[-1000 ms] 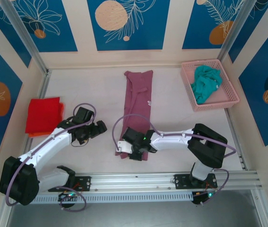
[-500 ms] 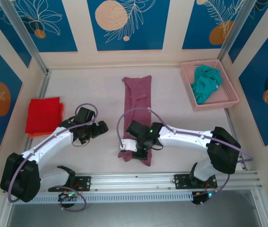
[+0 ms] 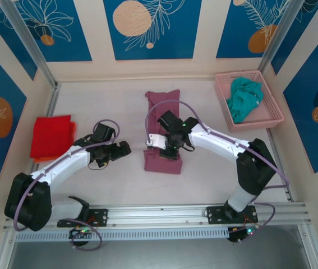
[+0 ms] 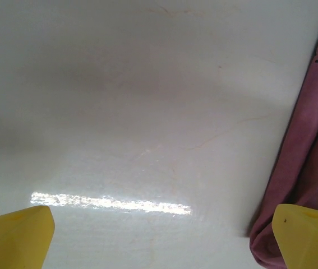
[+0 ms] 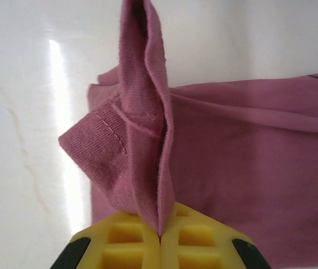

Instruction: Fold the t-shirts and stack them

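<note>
Top view: the right gripper (image 3: 169,147), pinched on the lower hem of the mauve t-shirt (image 3: 161,163), has travelled from the lower centre of the frame up to mid-centre, and its arm now reaches in a long arc from the lower right. The shirt, earlier a long strip, lies doubled over and shorter, its upper edge drawn slightly down the frame. The left gripper (image 3: 123,149) has drifted a little rightward.

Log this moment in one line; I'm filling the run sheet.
right claw: shut on mauve t-shirt | left claw: open, empty
</note>
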Robot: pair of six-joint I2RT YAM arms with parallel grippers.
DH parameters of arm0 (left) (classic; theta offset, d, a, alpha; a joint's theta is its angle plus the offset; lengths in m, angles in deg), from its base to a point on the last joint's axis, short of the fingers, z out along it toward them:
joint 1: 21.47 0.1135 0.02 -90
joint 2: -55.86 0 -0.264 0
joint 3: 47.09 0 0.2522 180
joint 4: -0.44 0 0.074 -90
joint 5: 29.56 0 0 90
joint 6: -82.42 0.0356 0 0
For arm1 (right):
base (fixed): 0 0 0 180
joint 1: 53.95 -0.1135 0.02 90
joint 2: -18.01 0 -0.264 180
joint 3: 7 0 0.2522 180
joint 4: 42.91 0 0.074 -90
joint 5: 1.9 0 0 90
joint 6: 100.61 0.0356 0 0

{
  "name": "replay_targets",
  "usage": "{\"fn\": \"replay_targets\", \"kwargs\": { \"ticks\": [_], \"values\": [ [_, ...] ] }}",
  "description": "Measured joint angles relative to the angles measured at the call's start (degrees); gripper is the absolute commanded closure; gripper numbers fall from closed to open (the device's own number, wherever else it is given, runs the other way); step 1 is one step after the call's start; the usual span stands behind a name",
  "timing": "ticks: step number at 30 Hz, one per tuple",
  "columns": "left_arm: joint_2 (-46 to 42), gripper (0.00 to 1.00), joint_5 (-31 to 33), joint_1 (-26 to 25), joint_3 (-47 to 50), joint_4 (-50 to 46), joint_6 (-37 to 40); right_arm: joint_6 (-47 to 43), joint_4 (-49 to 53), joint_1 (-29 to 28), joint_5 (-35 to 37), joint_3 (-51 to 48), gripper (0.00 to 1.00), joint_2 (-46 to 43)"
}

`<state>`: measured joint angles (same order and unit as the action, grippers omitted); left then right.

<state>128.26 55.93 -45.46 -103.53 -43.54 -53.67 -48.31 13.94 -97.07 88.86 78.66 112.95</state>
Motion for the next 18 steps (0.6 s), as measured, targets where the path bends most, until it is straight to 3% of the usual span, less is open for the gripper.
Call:
{"fn": "replay_targets", "kwargs": {
  "ticks": [18],
  "values": [
    [1.6,0.00,0.0,0.2,-0.9,-0.2,0.2,-5.8,-2.3,8.5,0.3,10.6,1.00,12.3]
  ]
}}
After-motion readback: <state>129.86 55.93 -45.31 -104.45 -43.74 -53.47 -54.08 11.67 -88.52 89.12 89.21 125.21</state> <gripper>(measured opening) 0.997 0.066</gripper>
